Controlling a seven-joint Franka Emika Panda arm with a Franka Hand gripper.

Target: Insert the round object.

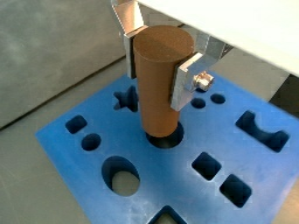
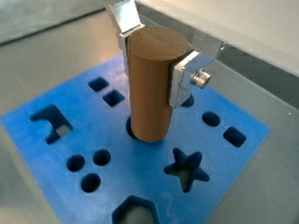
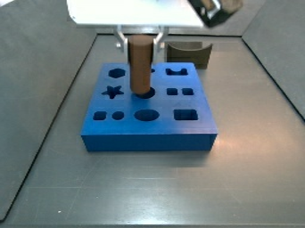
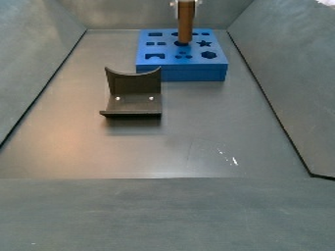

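dark olive block (image 4: 131, 94) | curved notch on top | stands on grey table (image 4: 170, 157) | sloping grey walls (image 4: 33, 78) around the table

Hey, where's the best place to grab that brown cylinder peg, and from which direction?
Grip the round object on its upper sides, coming straight down from above. It stands upright with its lower end at a round hole in the blue block, and its whole smooth curved length is still free. The gripper already sits there, silver fingers on opposite sides.
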